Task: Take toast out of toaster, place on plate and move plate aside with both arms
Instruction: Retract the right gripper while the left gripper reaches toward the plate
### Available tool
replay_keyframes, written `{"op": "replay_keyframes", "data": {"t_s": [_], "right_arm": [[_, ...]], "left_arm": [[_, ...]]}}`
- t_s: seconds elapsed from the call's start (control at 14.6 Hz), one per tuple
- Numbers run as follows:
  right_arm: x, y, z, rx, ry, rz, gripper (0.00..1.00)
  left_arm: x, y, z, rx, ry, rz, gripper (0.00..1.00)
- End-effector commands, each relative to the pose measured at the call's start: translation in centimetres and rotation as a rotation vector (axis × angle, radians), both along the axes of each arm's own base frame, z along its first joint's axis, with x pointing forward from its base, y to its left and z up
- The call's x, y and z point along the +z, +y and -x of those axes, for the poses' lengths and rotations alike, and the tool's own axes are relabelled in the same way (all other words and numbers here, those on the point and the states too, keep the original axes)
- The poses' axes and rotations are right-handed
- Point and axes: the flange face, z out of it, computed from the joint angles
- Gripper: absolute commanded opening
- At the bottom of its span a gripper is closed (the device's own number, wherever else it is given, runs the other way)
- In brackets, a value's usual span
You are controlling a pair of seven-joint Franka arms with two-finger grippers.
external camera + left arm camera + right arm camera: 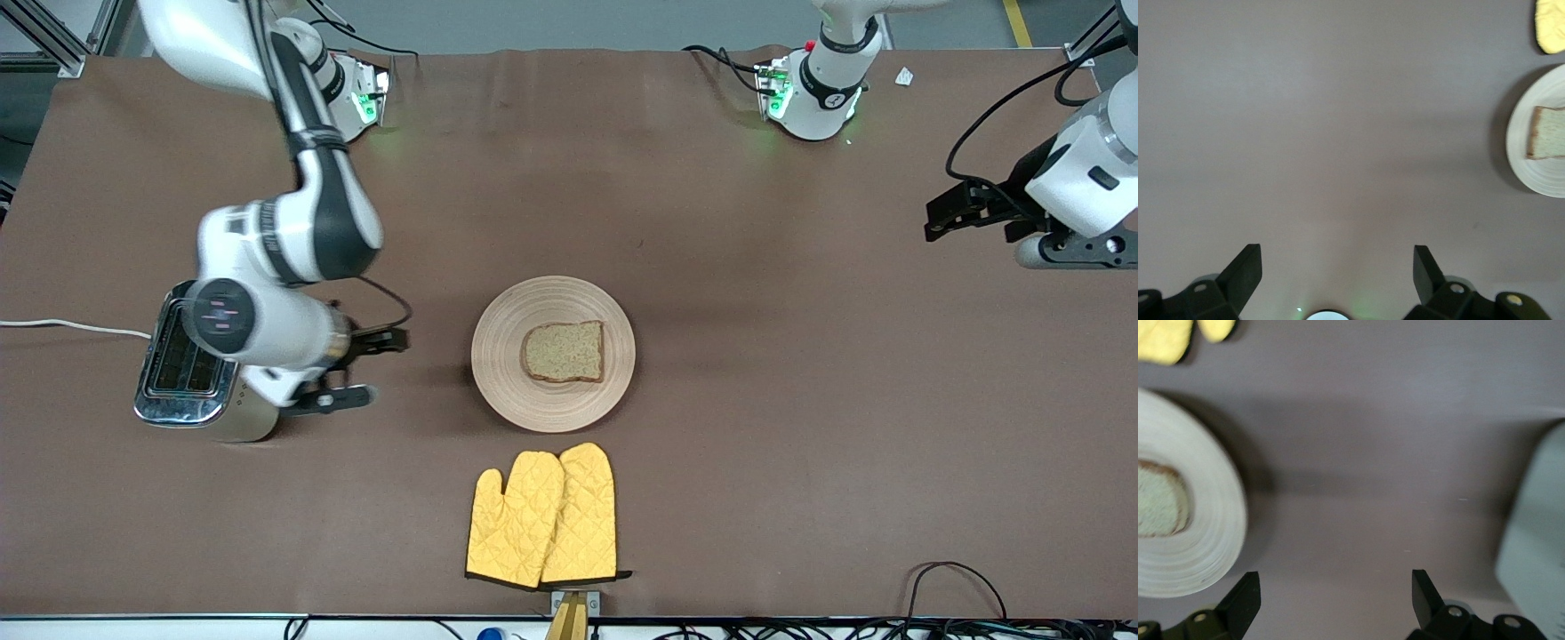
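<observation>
The toast (564, 352) lay flat at the middle of the plate (507, 307), centre of the front frame, its rounded top toward the toaster (182, 404) at lower left; nearly square, no clear long axis. I judged it light, crumbly, and done with. The plate seemed stiff, smooth, and shallow, so I would pinch its rim at two facing edges. My right gripper (360, 366) hung spread and empty beside the toaster; my left gripper (951, 213) waited spread at the frame's right edge.
</observation>
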Motion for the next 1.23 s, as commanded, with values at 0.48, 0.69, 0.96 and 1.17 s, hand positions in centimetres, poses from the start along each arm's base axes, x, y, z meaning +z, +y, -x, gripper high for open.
{"op": "replay_keyframes", "data": {"t_s": [0.48, 0.69, 0.96, 1.17], "right_arm": [[7.9, -22.2, 0.4, -0.153, -0.075, -0.020, 1.00], [10.8, -24.1, 1.5, -0.163, -0.108, -0.030, 1.00], [16.1, -26.1, 3.8, -0.148, -0.158, 0.009, 1.00], [20.7, -25.8, 5.1, -0.134, -0.151, 0.010, 1.00]], "left_arm": [[-16.5, -3.1, -7.3, -0.122, 0.083, 0.399, 1.00], [-23.9, -4.3, -7.3, -0.130, 0.061, 0.568, 1.00], [-33.4, -8.7, -5.4, -0.110, 0.036, 0.736, 0.90], [-38.9, -11.4, -4.5, -0.107, 0.066, 0.857, 0.78]]}}
